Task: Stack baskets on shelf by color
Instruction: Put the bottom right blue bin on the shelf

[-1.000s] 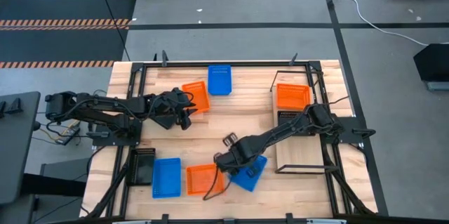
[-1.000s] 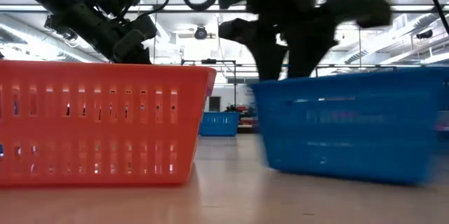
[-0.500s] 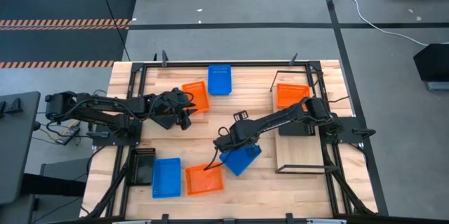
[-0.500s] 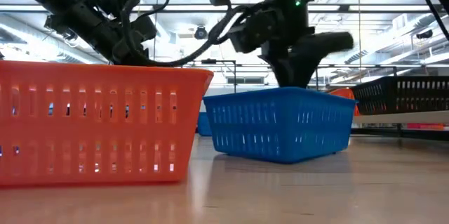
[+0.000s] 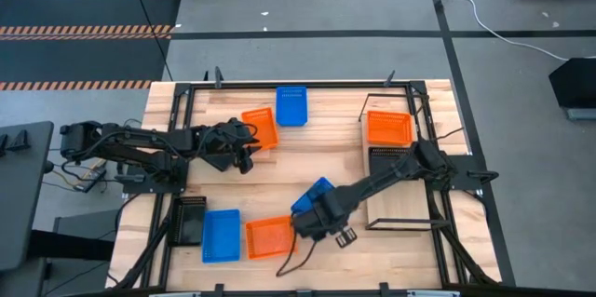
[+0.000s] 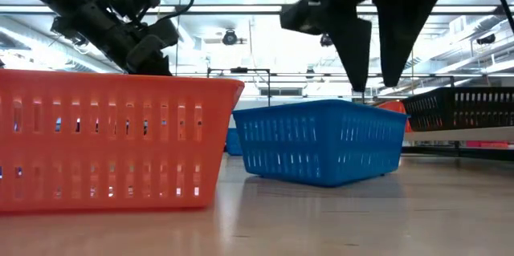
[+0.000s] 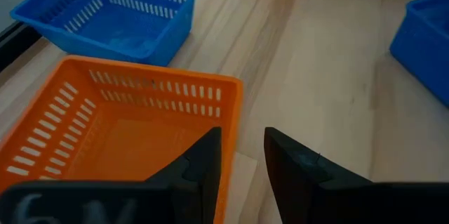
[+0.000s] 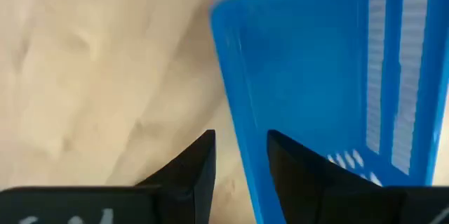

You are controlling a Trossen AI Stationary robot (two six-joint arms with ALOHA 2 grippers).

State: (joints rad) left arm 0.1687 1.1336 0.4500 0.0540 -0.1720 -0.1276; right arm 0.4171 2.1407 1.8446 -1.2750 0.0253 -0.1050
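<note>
Near the table's (image 5: 317,153) 6 o'clock edge, the right gripper (image 8: 240,138) hangs over a blue basket (image 6: 321,144) that sits flat on the wood. Its fingers are apart, both still above the basket's rim, not clamped as far as I can see.

The bite would be close to one corner. If it closes there and lifts, the basket will probably tip and swing, and it could slip out. It could also knock the orange basket (image 5: 270,238) at its 8 o'clock.

The shelf (image 5: 400,209) lies toward 3 o'clock. A dangling basket might catch on its wire frame.

Toward 10 o'clock, the left gripper (image 7: 242,140) waits at another orange basket (image 7: 112,126), its fingers parted about the wall.
</note>
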